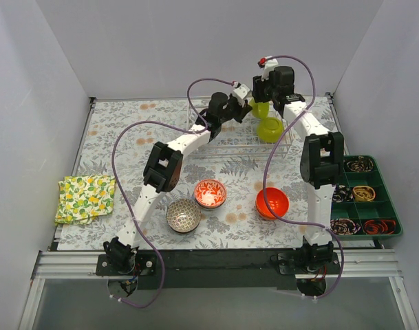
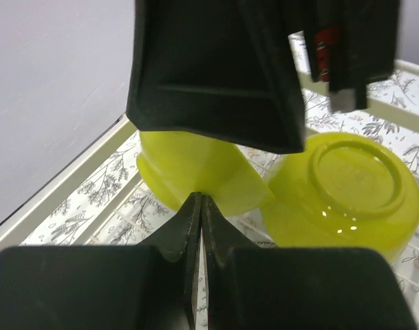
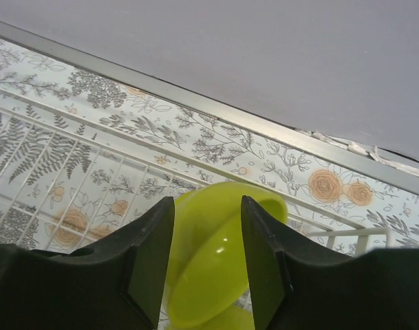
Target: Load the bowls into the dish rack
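Observation:
The wire dish rack (image 1: 223, 142) stands at the back of the table. Two lime-green bowls sit at its right end, one (image 1: 260, 108) behind the other (image 1: 270, 129). My right gripper (image 1: 265, 95) is open above the rear one; in the right wrist view its fingers (image 3: 147, 254) flank that tilted bowl (image 3: 209, 261). My left gripper (image 1: 248, 102) is shut, its tips (image 2: 201, 201) against the rear bowl (image 2: 188, 168), beside the other bowl (image 2: 347, 196). A red-and-white bowl (image 1: 210, 193), an orange-red bowl (image 1: 272, 202) and a brown-and-white bowl (image 1: 183, 215) sit on the table. The pale blue-green bowl is out of view.
A dark green compartmented tray (image 1: 384, 199) holding small items stands at the right edge. A yellow-and-green patterned cloth (image 1: 85, 198) lies at the left. Both arms reach over the rack's right end, their cables looping above the table. White walls enclose the table.

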Controlling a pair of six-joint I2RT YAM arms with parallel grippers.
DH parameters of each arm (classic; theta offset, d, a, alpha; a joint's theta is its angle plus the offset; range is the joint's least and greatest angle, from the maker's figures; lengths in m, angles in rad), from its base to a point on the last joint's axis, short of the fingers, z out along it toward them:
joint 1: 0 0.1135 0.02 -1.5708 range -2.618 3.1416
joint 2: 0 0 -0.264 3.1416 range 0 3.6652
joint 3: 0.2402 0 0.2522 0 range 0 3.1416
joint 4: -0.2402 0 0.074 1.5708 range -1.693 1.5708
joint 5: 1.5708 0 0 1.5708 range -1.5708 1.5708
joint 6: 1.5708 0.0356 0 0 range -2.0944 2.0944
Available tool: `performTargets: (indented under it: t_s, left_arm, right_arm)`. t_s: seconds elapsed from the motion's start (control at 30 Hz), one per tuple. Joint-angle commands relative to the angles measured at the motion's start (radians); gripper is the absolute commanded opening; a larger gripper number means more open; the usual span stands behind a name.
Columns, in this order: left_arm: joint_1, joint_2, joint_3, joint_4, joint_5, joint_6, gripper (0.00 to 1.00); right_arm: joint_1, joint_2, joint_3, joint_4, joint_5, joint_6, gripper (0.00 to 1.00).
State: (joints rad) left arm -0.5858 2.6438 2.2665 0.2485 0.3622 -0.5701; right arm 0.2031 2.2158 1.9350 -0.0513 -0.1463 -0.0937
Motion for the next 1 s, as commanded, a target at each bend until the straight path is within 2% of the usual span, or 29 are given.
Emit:
performTargets:
  t_s: [0.0,0.2,0.3,0.43,0.53,0.57,0.6,0.7,0.8,0.97]
  left_arm:
    - [-0.009,-0.004,0.051,0.044,0.012,-0.007,0.00]
    - [-0.009,0.001,0.053,0.049,0.009,-0.004,0.00]
    - [-0.009,0.005,0.056,0.054,0.001,-0.005,0.00]
    - [-0.008,-0.005,0.054,0.023,-0.025,-0.007,0.00]
    - [-0.002,-0.057,-0.008,0.012,-0.046,0.006,0.00]
    - [0.007,-0.076,-0.039,0.018,-0.057,0.006,0.01]
    - [0.010,-0.117,-0.101,0.023,-0.063,0.006,0.08]
    - [0.024,-0.162,-0.163,-0.011,-0.089,0.001,0.25]
    - [0.043,-0.209,-0.205,-0.022,-0.098,-0.008,0.32]
    - [0.058,-0.234,-0.257,-0.005,-0.101,-0.022,0.38]
  right_arm:
    - [-0.014,-0.022,-0.014,0.016,0.071,-0.046,0.51]
    - [-0.034,-0.056,-0.074,-0.007,0.108,-0.081,0.49]
    - [-0.053,-0.074,-0.088,-0.015,0.074,-0.066,0.49]
    - [-0.056,-0.110,-0.099,-0.036,-0.011,-0.150,0.55]
    - [-0.053,-0.110,-0.080,-0.099,-0.055,-0.215,0.59]
    - [-0.054,-0.114,-0.082,-0.107,-0.058,-0.222,0.60]
    - [-0.053,-0.120,-0.091,-0.113,-0.059,-0.227,0.61]
    - [-0.050,-0.154,-0.137,-0.119,-0.084,-0.244,0.62]
    - [-0.039,-0.183,-0.188,-0.125,-0.058,-0.265,0.62]
    - [-0.034,-0.249,-0.271,-0.128,-0.030,-0.279,0.62]
